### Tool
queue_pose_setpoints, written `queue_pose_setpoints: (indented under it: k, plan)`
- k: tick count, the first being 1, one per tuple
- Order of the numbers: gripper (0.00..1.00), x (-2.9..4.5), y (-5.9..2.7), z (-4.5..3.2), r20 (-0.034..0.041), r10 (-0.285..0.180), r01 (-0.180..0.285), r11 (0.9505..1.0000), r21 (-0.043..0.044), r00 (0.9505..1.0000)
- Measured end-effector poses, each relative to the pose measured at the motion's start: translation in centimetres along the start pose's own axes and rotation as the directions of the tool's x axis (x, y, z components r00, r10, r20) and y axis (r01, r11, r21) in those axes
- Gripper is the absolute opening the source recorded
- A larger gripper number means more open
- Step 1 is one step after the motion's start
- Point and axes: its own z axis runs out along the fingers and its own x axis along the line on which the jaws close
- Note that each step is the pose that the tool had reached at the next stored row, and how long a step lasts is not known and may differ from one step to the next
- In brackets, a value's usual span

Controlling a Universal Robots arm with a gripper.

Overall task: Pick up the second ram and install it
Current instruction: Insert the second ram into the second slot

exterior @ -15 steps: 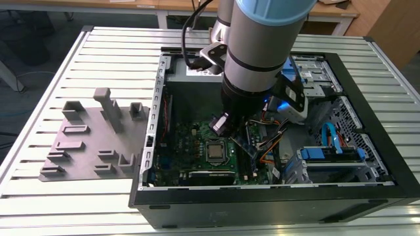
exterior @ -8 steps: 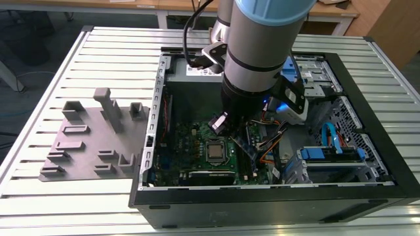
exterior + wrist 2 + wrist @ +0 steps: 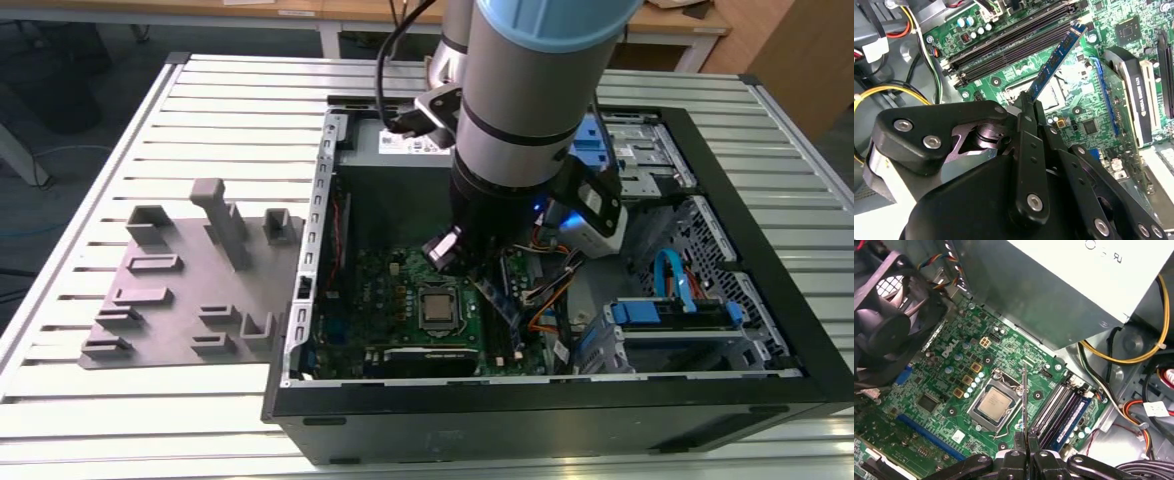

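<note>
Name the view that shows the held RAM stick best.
The second wrist view: the second ram shows its flat, chip-lined face, pinched at one end by the gripper. The first wrist view catches it edge-on, a thin line. The exterior view leaves it hard to pick out beneath the arm.

Silver arm (image 3: pixel 521 130), blue cap (image 3: pixel 554 15); black screw-studded gripper (image 3: pixel 1030 106).

Bright, even room light here, shadows soft.
Slatted table (image 3: pixel 80 400) gleams pale, case (image 3: pixel 534 420) interior dimmer under the arm (image 3: pixel 521 120); glare whitens the metal box (image 3: pixel 1094 270) in the first wrist view; the gripper (image 3: pixel 1029 102) sits dark in the second wrist view.
</note>
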Motion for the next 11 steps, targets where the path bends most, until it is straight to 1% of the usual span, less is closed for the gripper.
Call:
queue_pose_setpoints:
  k: [4,11]
  plan:
    - [0.11,0.0,0.0,0.0,0.0019,0.028,-0.028,0.9996,0.0018,0.9996]
    - [0.11,0.0,0.0,0.0,0.0054,0.078,-0.078,0.997,0.0048,0.997]
